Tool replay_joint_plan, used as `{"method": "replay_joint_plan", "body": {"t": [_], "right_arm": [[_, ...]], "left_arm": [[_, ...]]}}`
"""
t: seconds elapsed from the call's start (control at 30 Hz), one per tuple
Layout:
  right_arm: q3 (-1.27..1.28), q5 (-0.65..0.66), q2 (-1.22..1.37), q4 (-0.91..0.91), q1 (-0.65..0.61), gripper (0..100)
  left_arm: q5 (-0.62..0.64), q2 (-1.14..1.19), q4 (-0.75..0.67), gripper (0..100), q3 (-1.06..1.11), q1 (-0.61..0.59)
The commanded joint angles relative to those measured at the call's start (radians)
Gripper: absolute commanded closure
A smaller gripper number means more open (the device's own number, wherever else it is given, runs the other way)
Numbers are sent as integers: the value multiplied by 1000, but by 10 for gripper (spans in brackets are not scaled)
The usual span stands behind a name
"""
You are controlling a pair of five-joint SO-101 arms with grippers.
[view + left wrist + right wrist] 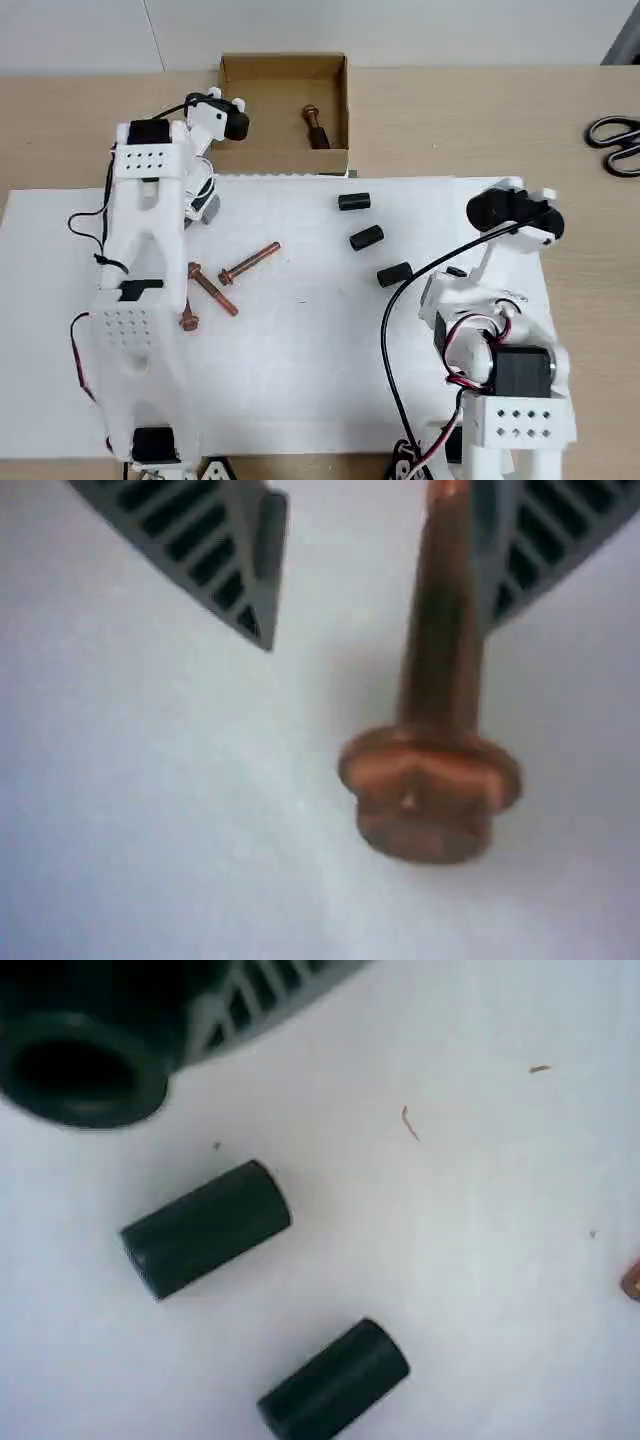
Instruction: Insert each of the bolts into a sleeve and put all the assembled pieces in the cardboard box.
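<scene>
On the wooden table (420, 110) lies a white mat (320, 360) that carries nearly everything. At the mat's left side stands the left arm (145, 260), and the right arm (510, 400) stands at its right side. Beyond the mat's far edge sits the cardboard box (265, 110), open at the top, with one assembled piece (315, 127), a bolt in a dark sleeve, lying right of the middle by its near wall. A pair of scissors (615, 143) rests on the bare table at the far right, well apart from the rest. The left gripper (378, 630) is spread wide over the mat. A copper bolt (430, 780) sits between its jaws with the shaft close against one of them and well clear of the other, so it is not clamped. Beside the left arm, two loose bolts (250, 263) (212, 289) lie on the mat near each other, and a third bolt head (188, 320) peeks out at the arm's edge. Three black sleeves lie in a slanting row right of centre: the far sleeve (353, 201), the middle sleeve (366, 238) and the near sleeve (394, 274). Seen from the right wrist, one sleeve (80, 1070) shows its open end right by the right gripper (260, 1000). I cannot tell whether that gripper has hold of it.
</scene>
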Motion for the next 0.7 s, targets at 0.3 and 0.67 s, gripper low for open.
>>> {"method": "replay_joint_plan", "body": {"t": [0.3, 0.67], "right_arm": [[-5, -6, -16, -19, 4, 995], [-5, -6, -16, -19, 4, 995]], "left_arm": [[0, 78, -71, 874, -58, -3], [3, 190, -9, 994, -236, -3]]}}
